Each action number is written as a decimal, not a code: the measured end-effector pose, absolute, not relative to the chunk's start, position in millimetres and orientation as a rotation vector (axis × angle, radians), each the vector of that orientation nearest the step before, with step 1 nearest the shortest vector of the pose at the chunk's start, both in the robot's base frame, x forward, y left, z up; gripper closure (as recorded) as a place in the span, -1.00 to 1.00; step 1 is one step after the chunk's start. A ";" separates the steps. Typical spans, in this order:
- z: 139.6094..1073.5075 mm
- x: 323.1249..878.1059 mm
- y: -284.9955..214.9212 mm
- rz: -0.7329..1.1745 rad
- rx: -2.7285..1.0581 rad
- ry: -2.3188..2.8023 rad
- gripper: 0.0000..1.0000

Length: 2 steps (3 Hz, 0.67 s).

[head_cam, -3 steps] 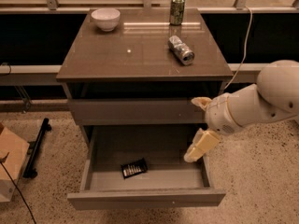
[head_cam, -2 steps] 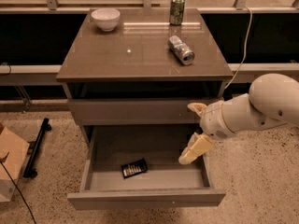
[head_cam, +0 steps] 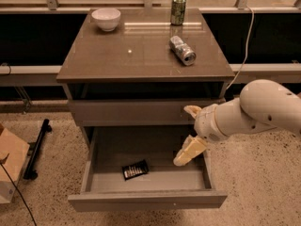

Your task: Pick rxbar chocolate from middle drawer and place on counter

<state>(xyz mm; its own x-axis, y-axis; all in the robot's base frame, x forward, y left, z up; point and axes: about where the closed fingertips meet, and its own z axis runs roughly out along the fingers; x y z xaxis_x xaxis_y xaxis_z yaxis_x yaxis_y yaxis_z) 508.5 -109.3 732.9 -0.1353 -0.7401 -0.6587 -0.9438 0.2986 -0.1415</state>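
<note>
The rxbar chocolate (head_cam: 135, 169), a small flat black wrapper with white lettering, lies on the floor of the middle drawer (head_cam: 146, 199), left of centre. The drawer is pulled fully out. My gripper (head_cam: 189, 132) hangs over the drawer's right part, to the right of the bar and above it. Its two cream fingers are spread apart and hold nothing. One finger (head_cam: 189, 151) points down into the drawer; the other sits by the drawer front above. The counter (head_cam: 136, 55) is the glossy grey-brown top of the cabinet.
On the counter stand a white bowl (head_cam: 106, 19) at the back left, an upright green can (head_cam: 178, 9) at the back and a silver can (head_cam: 182, 50) lying on its side. A cardboard box (head_cam: 10, 166) and a black stand (head_cam: 36, 149) are on the floor at left.
My arm and gripper have moved left, further over the open drawer and closer to the bar. The bar and the things on the counter have not moved.
</note>
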 end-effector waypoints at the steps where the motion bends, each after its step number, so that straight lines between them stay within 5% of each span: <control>1: 705.2 520.6 -91.5 0.410 -1.487 1.928 -1.00; 2: 660.8 535.6 -75.2 0.452 -1.430 1.937 -1.00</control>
<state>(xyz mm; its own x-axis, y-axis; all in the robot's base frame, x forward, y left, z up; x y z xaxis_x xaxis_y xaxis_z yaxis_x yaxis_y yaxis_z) 535.6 -75.2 660.8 -0.1666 -0.6993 -0.6951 -0.9348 0.3364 -0.1143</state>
